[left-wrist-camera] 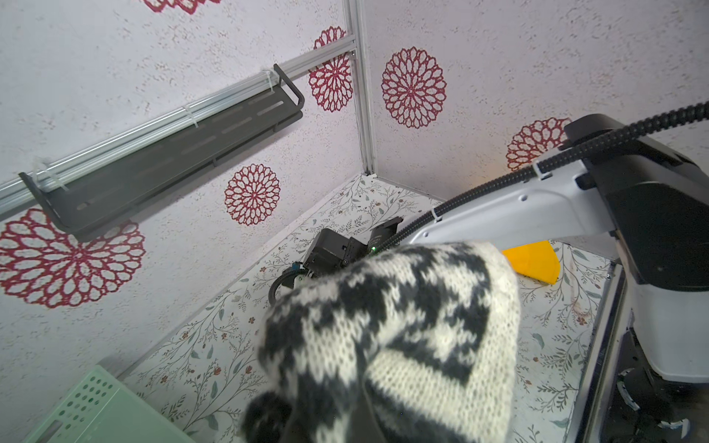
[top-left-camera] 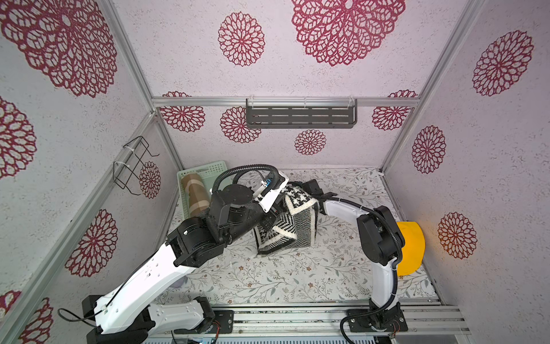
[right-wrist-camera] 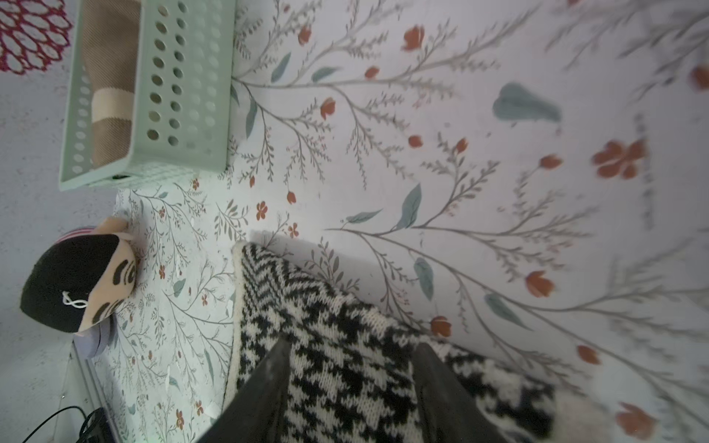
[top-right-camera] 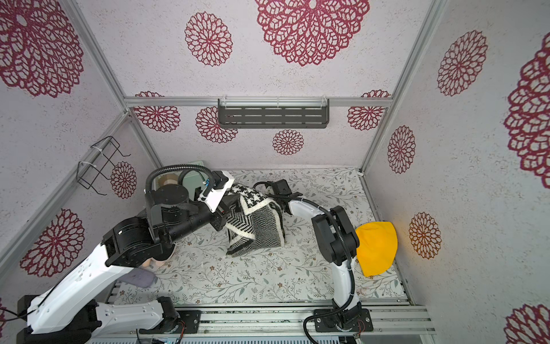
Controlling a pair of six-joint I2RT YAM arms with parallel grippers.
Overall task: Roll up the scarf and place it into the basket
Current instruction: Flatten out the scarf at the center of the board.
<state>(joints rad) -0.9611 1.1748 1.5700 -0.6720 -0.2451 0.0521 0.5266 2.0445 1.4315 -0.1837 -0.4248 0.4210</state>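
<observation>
The black-and-white knitted scarf (top-left-camera: 285,229) (top-right-camera: 256,226) hangs in a bunched fold over the middle of the floral table, its lower end resting on the surface. My left gripper (top-left-camera: 272,214) (left-wrist-camera: 345,422) is shut on its upper part, and the knit (left-wrist-camera: 403,326) covers most of the fingers. My right gripper (right-wrist-camera: 353,343) reaches in from the right side. Its two dark fingers (right-wrist-camera: 276,376) stand apart with a flat band of scarf (right-wrist-camera: 345,383) between them. The mint-green basket (top-left-camera: 208,171) (right-wrist-camera: 184,76) stands at the back left, apart from the scarf.
A brown roll with a pale band (top-left-camera: 195,193) (right-wrist-camera: 111,76) lies in the basket. A yellow cloth (top-left-camera: 412,247) sits by the right wall. A plush head (right-wrist-camera: 76,284) lies at the left front. A dark grey shelf (top-left-camera: 300,116) and a black wire rack (top-left-camera: 131,163) hang on the walls.
</observation>
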